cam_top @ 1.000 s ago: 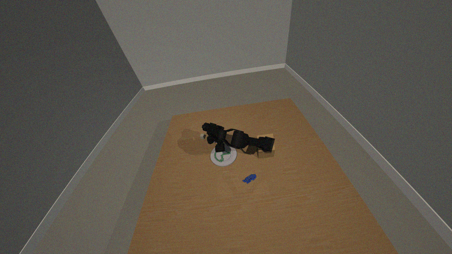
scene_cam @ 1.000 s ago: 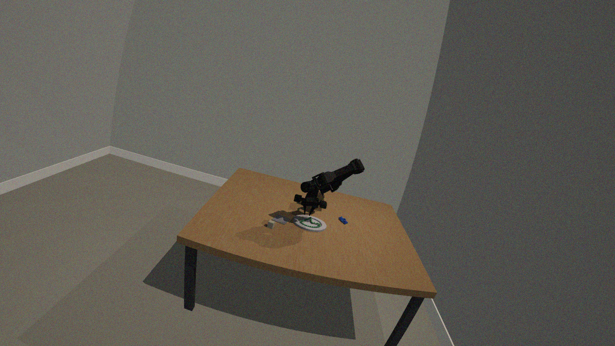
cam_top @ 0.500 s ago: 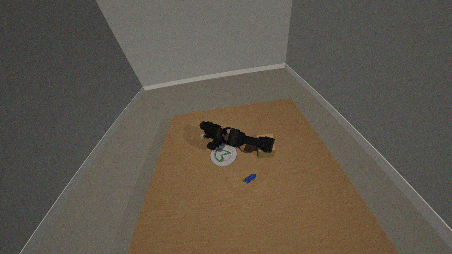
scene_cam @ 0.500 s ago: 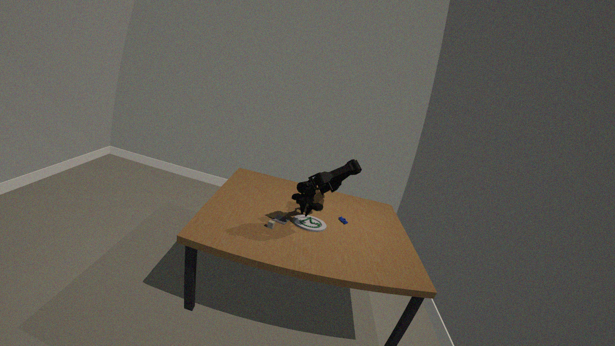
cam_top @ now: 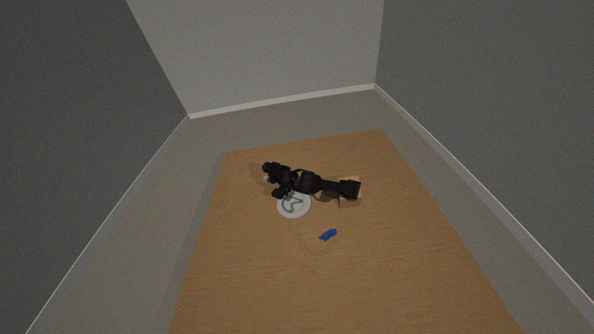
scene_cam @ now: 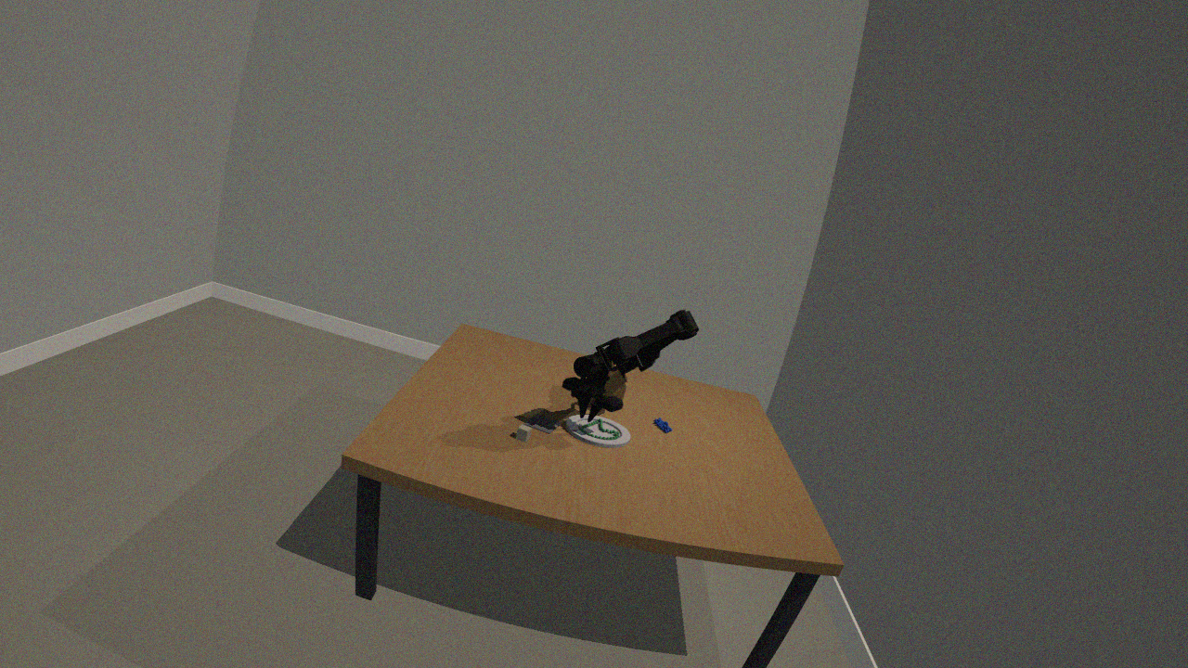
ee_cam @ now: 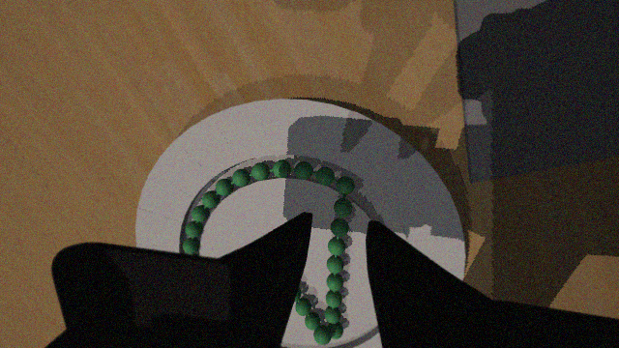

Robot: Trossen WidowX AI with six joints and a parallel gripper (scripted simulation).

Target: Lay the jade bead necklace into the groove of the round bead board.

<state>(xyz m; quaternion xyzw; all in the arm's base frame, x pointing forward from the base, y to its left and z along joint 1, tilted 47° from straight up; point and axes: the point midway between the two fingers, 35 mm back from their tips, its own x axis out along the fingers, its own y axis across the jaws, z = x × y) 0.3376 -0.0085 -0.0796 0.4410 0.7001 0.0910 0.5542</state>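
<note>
Necklace [cam_top: 301, 201] [scene_cam: 601, 437] [ee_cam: 335, 264] lies on the round board [cam_top: 307, 209] [scene_cam: 625, 441] [ee_cam: 160, 193], left arc in its groove, 1 strand cutting inside, and I observe my gripper [cam_top: 289, 192] [scene_cam: 587, 417] [ee_cam: 338, 226] released, partly open above.

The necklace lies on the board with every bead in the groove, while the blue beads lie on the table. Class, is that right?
Not every bead: the wrist view shows a run of necklace beads cutting inside the groove. It does lie on the board, and the blue beads are on the table.
</note>
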